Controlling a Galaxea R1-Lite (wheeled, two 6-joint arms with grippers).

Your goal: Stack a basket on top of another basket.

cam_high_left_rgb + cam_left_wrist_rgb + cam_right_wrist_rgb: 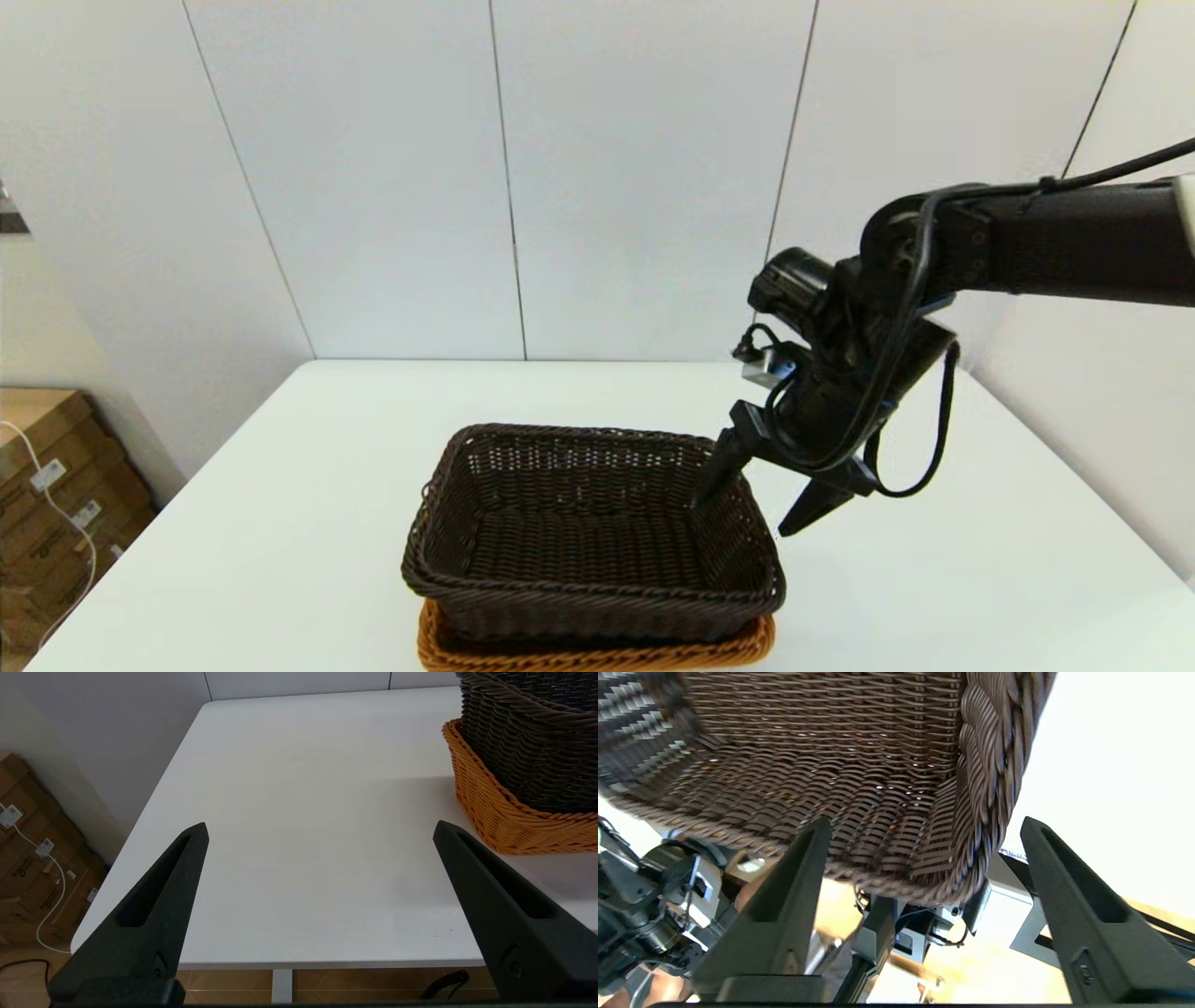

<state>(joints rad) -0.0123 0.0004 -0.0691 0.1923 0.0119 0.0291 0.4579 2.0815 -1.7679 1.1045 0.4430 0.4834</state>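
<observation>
The dark brown wicker basket (593, 532) sits nested in the orange-tan wicker basket (597, 649) on the worktop (934, 579). Light, stiff and rough-woven, it should grip best by its braided rim. The right tool (754, 509) straddles that rim, fingers apart; the left tool (320, 830) idles apart, beside the orange-tan basket.

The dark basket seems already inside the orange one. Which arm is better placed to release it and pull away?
The right. Its pincer is open astride the dark basket's right rim, which sits in the orange basket. The left pincer is open too, over bare table.
</observation>
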